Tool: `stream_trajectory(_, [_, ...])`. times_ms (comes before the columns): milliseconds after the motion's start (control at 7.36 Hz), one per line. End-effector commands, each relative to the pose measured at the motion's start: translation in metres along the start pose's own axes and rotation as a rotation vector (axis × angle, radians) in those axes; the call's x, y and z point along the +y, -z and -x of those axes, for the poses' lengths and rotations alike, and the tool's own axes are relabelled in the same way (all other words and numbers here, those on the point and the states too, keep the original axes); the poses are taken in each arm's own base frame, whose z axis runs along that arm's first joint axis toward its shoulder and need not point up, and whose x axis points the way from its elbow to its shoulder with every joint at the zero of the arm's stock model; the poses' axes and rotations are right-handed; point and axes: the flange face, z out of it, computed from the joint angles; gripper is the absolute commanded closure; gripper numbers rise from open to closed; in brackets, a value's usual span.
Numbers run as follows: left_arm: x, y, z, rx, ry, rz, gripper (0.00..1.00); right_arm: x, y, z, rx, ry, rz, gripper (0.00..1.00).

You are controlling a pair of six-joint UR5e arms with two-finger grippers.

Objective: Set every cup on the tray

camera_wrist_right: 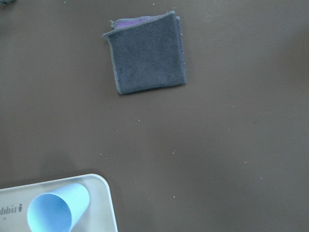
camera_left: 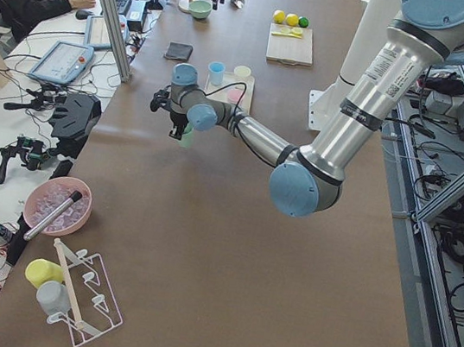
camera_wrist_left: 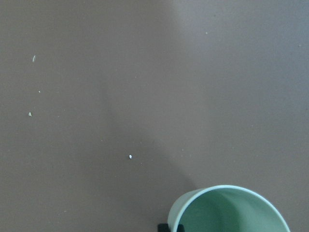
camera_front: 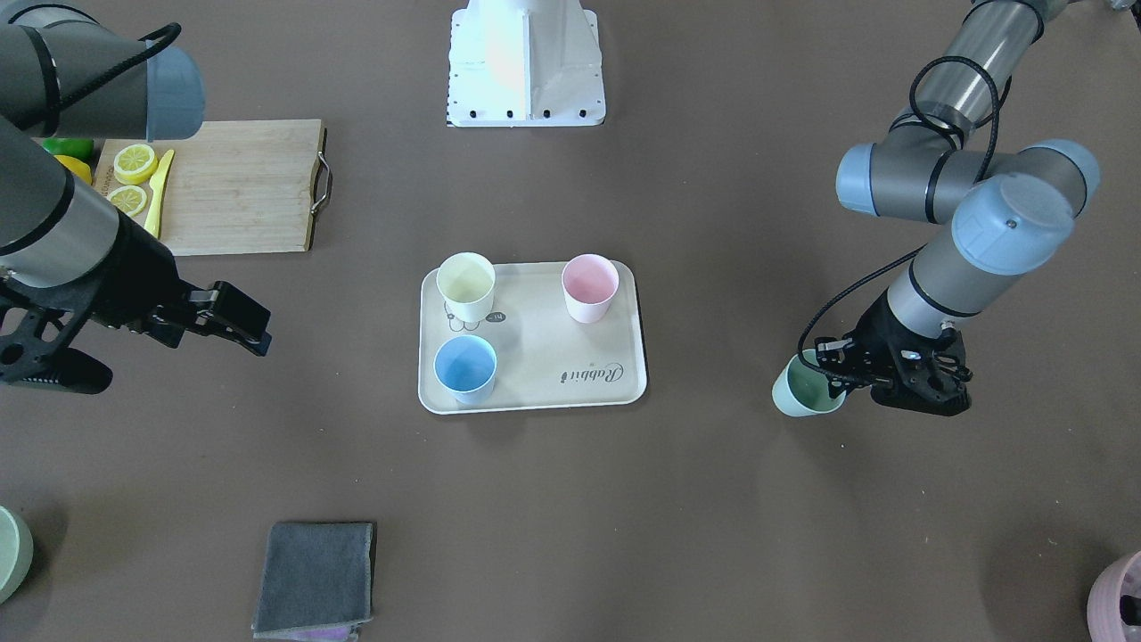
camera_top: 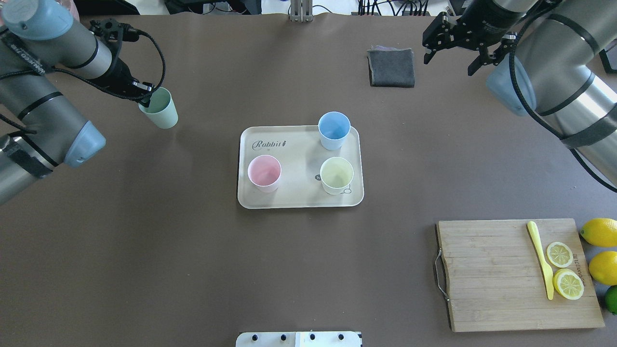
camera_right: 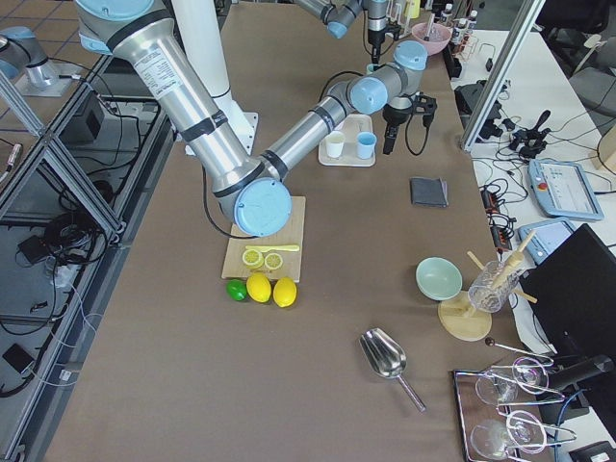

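The cream tray (camera_top: 299, 154) (camera_front: 553, 348) lies mid-table. On it stand the pale yellow cup (camera_top: 336, 174) (camera_front: 465, 283), the pink cup (camera_top: 264, 172) (camera_front: 589, 285) and the light blue cup (camera_top: 334, 129) (camera_front: 464, 367). My left gripper (camera_top: 144, 96) (camera_front: 838, 370) is shut on the rim of the mint green cup (camera_top: 159, 108) (camera_front: 807, 388) (camera_wrist_left: 229, 210). It holds the cup tilted, well to the left of the tray. My right gripper (camera_top: 448, 66) (camera_front: 183, 361) is open and empty, high over the far right of the table. Its wrist view shows the blue cup (camera_wrist_right: 55, 210) on the tray corner (camera_wrist_right: 104, 193).
A folded grey cloth (camera_top: 391, 67) (camera_wrist_right: 147, 53) lies beyond the tray. A wooden cutting board (camera_top: 501, 274) with lemon slices and a yellow knife sits near right, whole lemons (camera_top: 600, 232) beside it. A pale green bowl (camera_front: 11, 551) and a mauve pot (camera_front: 1119, 602) stand at the far corners.
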Motion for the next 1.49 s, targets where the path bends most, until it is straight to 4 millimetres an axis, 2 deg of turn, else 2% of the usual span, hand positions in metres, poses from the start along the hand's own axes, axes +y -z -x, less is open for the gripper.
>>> stream_trajectory(0, [-0.017, 0.02, -0.071, 0.055, 0.109, -0.02, 1.0, -0.007, 0.004, -0.057, 0.037, 0.058, -0.006, 0.0])
stream_trajectory(136, [-0.007, 0.01, -0.113, 0.082, 0.132, -0.002, 1.0, -0.008, 0.006, -0.078, 0.047, 0.085, -0.01, 0.0])
stream_trajectory(272, [-0.005, 0.014, -0.142, 0.108, 0.182, 0.002, 1.0, -0.009, 0.005, -0.094, 0.055, 0.101, -0.009, 0.0])
stream_trajectory(408, [0.005, 0.006, -0.166, 0.109, 0.2, -0.002, 1.0, -0.005, 0.0, -0.106, 0.063, 0.121, -0.001, 0.0])
stream_trajectory(543, [0.023, -0.009, -0.196, 0.09, 0.183, -0.029, 1.0, -0.004, -0.001, -0.109, 0.067, 0.138, 0.001, 0.0])
stream_trajectory(679, [0.04, -0.024, -0.215, 0.081, 0.203, -0.03, 1.0, -0.004, -0.002, -0.11, 0.068, 0.145, 0.002, 0.0])
stream_trajectory(951, [0.062, -0.041, -0.237, 0.063, 0.214, -0.053, 1.0, -0.004, -0.003, -0.111, 0.07, 0.156, 0.003, 0.0])
stream_trajectory(1223, [0.063, -0.04, -0.245, 0.07, 0.213, -0.054, 1.0, -0.005, -0.002, -0.114, 0.07, 0.153, 0.001, 0.0])
stream_trajectory(1359, [0.061, -0.04, -0.243, 0.068, 0.211, -0.056, 0.81, -0.005, 0.0, -0.116, 0.069, 0.151, -0.001, 0.0])
